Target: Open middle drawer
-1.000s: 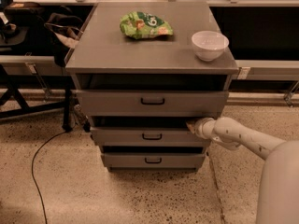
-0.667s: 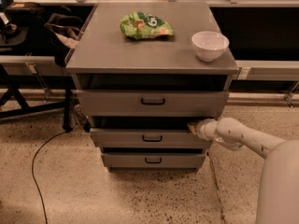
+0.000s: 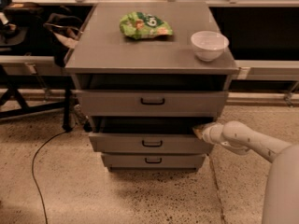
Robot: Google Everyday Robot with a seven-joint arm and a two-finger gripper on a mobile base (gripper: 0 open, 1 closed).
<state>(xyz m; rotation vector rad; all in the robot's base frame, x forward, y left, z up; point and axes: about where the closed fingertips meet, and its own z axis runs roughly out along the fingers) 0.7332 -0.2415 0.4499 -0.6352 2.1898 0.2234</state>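
A grey cabinet has three alike drawer fronts with small dark loop handles. The middle drawer [image 3: 152, 143] stands pulled out a little, with a dark gap above its front. Its handle [image 3: 152, 144] is at the centre of the front. My gripper [image 3: 200, 131] is at the drawer's upper right corner, touching or hooked on its right edge. The white arm [image 3: 247, 141] reaches in from the lower right.
The top drawer [image 3: 153, 102] is also out a little; the bottom drawer [image 3: 153, 161] is set further back. On the cabinet top [image 3: 107, 50] lie a green snack bag [image 3: 145, 25] and a white bowl [image 3: 209, 45]. A black cable [image 3: 39, 157] runs on the floor at left.
Little has moved. My gripper stays at the middle drawer's right corner and the drawer stands a little further out than before.
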